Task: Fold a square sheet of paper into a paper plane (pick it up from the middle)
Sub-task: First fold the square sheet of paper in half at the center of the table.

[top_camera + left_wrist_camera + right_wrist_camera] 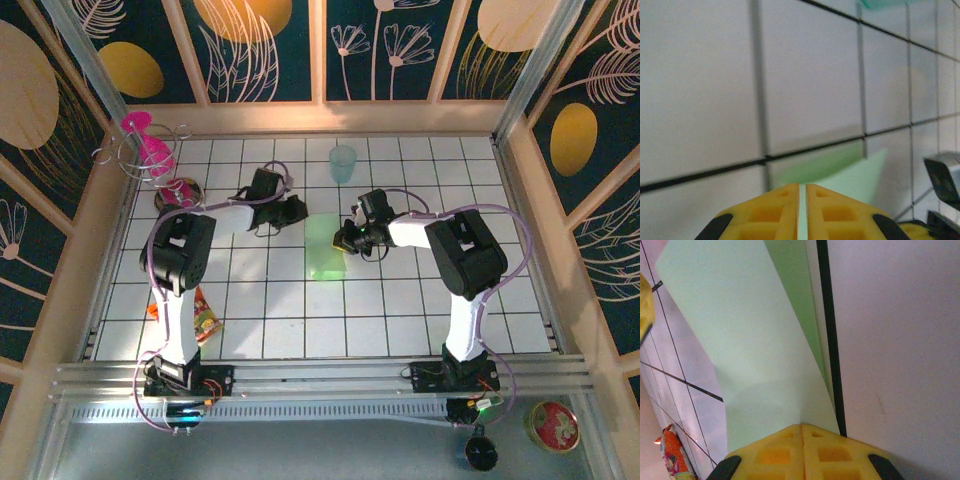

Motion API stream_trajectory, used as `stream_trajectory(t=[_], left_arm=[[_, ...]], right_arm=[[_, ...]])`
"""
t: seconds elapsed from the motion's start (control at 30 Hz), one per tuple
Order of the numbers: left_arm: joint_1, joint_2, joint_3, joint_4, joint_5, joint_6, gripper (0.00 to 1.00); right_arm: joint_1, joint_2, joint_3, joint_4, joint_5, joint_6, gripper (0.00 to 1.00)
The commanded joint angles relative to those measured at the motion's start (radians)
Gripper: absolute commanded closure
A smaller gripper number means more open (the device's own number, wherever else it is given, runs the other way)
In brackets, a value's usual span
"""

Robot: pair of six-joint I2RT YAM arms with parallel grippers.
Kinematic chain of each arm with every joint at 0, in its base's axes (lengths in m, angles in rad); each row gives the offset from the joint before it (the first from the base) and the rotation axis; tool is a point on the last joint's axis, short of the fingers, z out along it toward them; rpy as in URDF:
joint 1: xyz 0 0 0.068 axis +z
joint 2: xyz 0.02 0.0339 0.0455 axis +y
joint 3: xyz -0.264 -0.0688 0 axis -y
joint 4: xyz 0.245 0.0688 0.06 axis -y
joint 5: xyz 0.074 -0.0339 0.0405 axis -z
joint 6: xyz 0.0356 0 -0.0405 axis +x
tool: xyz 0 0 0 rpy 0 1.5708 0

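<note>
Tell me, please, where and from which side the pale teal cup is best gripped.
Probably pinch the cup across its side wall below the rim, coming from the near side: it stands upright, mouth up, beyond the green paper, with bare tiles either side.

The left end effector [298, 212] and right end effector [344, 240] flank the folded paper [325, 252] — tight gap between them; the teal cup [343, 163] stands just behind, the surface [380, 320] in front lies open

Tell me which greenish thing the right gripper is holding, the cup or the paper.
The paper: the light green sheet, pinched by the right gripper. The cup stands apart behind it, untouched.
</note>
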Motion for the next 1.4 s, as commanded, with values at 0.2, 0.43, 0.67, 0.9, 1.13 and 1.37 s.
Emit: stream_trajectory(t=[0.2,0.43,0.67,0.9,1.13,1.37], left_arm=[[-0.045,0.065,0.012,0.064,0.040,-0.076,0.88],[0.007,0.101,0.013,0.039,-0.013,-0.057,0.89],[0.081,0.142,0.053,-0.019,-0.061,-0.015,0.89],[0.103,0.154,0.197,-0.221,-0.136,0.056,0.89],[0.054,-0.014,0.158,-0.257,-0.123,0.034,0.88],[-0.071,-0.147,-0.104,-0.089,0.005,-0.113,0.89]], right_arm=[[0.008,0.149,-0.073,-0.244,0.180,-0.025,0.92],[0.007,0.149,-0.077,-0.247,0.200,-0.026,0.93],[0.005,0.153,-0.082,-0.245,0.206,-0.027,0.93],[0.006,0.148,-0.088,-0.240,0.209,-0.023,0.93],[0.005,0.144,-0.091,-0.236,0.207,-0.023,0.93],[0.007,0.146,-0.096,-0.232,0.202,-0.023,0.93]])
